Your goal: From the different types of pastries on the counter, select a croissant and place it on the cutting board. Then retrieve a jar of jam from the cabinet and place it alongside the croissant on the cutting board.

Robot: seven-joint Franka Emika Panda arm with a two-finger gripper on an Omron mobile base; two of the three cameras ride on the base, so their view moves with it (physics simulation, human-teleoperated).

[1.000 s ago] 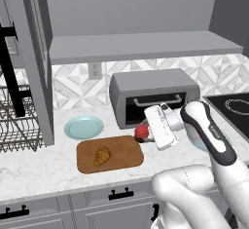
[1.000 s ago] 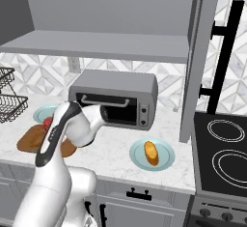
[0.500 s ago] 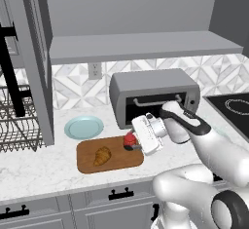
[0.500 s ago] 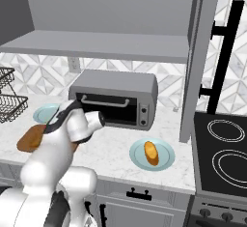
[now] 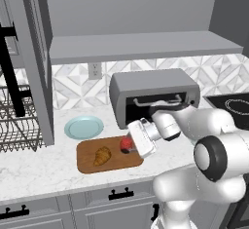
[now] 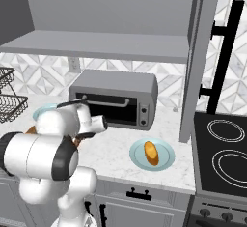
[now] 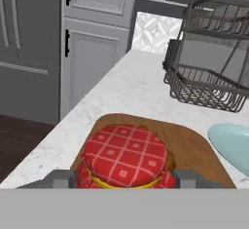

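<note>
The croissant [image 5: 102, 155] lies on the left half of the reddish-brown cutting board [image 5: 113, 162] on the marble counter [image 5: 44, 172]. My gripper [image 5: 131, 145] is shut on the jar of jam [image 5: 127, 144] at the board's right end; whether the jar rests on the wood I cannot tell. In the hand view the jar of jam [image 7: 125, 157] shows its red checked lid, with the gripper [image 7: 124, 178] holding it from both sides over the cutting board [image 7: 192, 145]. The longer orange-yellow pastry [image 6: 151, 152] sits on its light blue plate [image 6: 166, 161].
An empty light blue plate [image 5: 83, 126] lies just behind the board. A grey toaster oven [image 5: 153, 96] stands behind my arm, under the long grey shelf [image 5: 141, 45]. A wire dish rack [image 5: 14, 125] is at the left, a black stove [image 6: 224, 163] at the right.
My arm has swung left and down from in front of the toaster oven, carrying the jar to the board's right end beside the croissant.
</note>
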